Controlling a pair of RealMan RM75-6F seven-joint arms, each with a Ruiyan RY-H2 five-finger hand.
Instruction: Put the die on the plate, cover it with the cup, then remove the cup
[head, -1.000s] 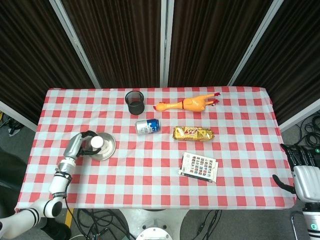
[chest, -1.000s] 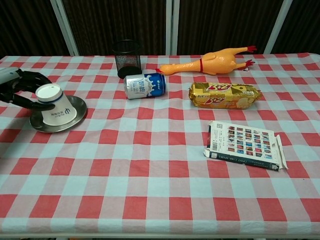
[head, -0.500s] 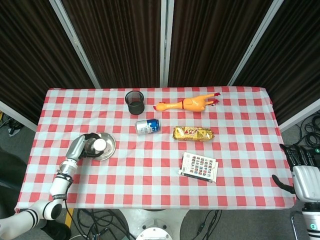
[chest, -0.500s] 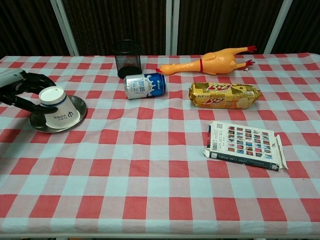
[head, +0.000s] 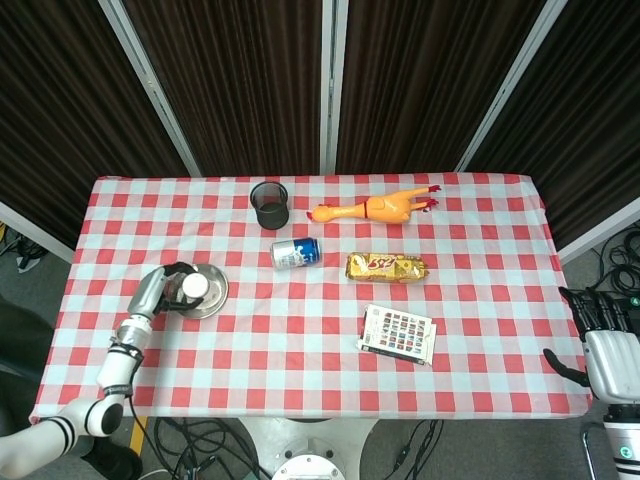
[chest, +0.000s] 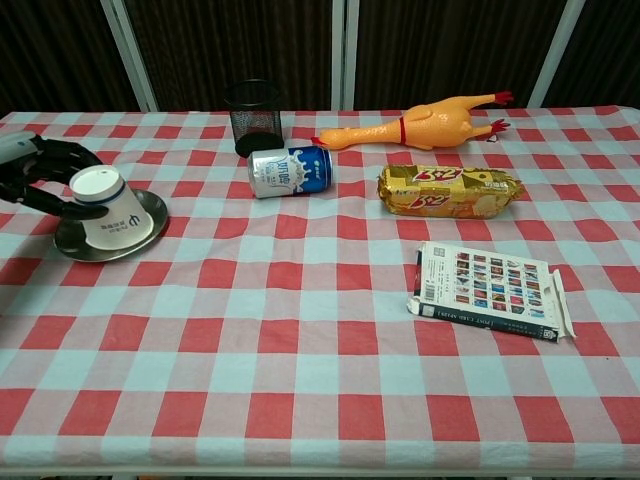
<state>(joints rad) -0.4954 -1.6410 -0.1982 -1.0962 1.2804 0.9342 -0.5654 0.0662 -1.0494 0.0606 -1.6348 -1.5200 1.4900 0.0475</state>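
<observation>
The cup (chest: 108, 213) was a white paper one with a dark mark printed on its side, turned upside down so its flat base faced up. It stood on the round metal plate (chest: 145, 229) near the left edge of the table (chest: 320, 330), which was covered in a red-and-white checked cloth. The die could not be seen in either view. The left hand (chest: 40, 175) had its dark fingers curled around the cup, holding it. The right hand (head: 603, 325) hung off the table's right edge near the front corner, fingers apart and holding nothing.

Toward the back edge stood a black mesh pen holder (chest: 252, 117); its contents could not be made out. A blue-and-white can (chest: 290, 171) lay on its side just in front of the holder.
</observation>
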